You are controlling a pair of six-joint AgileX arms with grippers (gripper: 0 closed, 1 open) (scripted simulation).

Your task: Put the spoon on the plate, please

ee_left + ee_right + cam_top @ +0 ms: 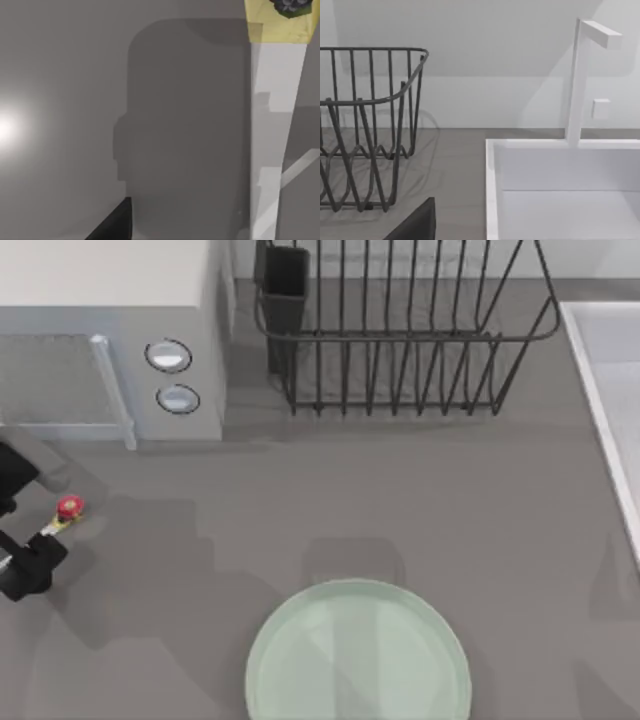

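The spoon [62,512] is at the table's far left, its red-and-yellow knob pointing towards the back right and its bowl hidden. My left gripper [30,530] is around the handle, open, with one dark finger on either side. In the left wrist view the white handle [272,125] runs close by, the yellow end at the top, and one black finger [112,225] stands well apart from it. The pale green plate [358,655] lies at the front middle, far right of the spoon. A dark part of my right gripper [417,225] shows in the right wrist view.
A grey appliance [110,330] with two round knobs and a bar handle stands at the back left, just behind the spoon. A black wire dish rack [400,330] sits at the back middle. A white sink [610,390] with a tap [580,80] runs along the right side.
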